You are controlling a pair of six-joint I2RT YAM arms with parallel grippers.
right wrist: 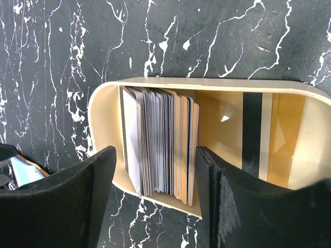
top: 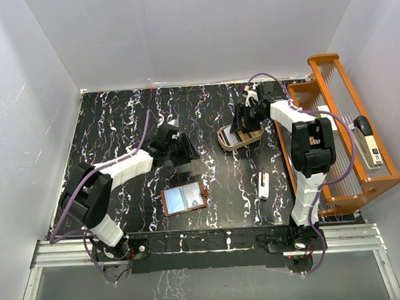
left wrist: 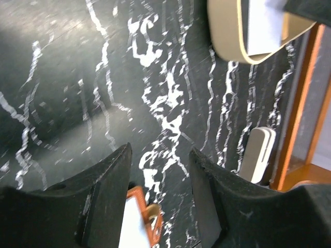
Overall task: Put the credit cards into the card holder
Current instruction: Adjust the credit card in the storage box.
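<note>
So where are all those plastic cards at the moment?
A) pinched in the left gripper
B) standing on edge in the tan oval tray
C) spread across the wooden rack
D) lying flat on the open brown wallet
B: the right wrist view shows the cards standing on edge, packed together at one end of the tan oval tray.

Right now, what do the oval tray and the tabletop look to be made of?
Oval tray: probably cream plastic or lacquered wood; its inner floor reflects glossily. Tabletop: black with white veining, marble-look, perhaps printed laminate; dull sheen.
</note>
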